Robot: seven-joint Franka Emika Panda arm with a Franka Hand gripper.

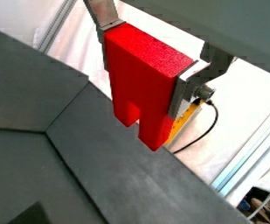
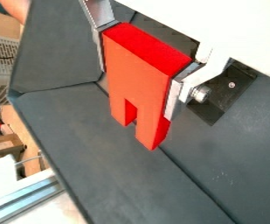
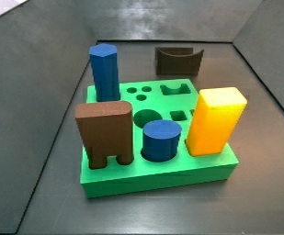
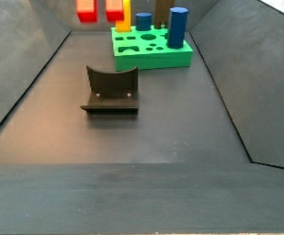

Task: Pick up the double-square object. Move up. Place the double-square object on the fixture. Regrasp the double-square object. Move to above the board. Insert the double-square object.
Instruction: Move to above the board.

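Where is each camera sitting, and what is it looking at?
Wrist view: rides on the arm by the hand, looking along the fingers at the held double-square object.
Wrist view: same perch from the opposite side; hand, red piece, dark floor.
Side view: raised, near the board, fixture behind; no robot shows.
Side view: far end, fixture nearer, board behind; red piece at the top edge.
Shared: both side views show board and fixture.

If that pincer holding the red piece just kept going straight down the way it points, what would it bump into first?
Probably the bare dark floor. The pincer holds the double-square object over it; both wrist views show nothing else beneath, though depth is unclear.
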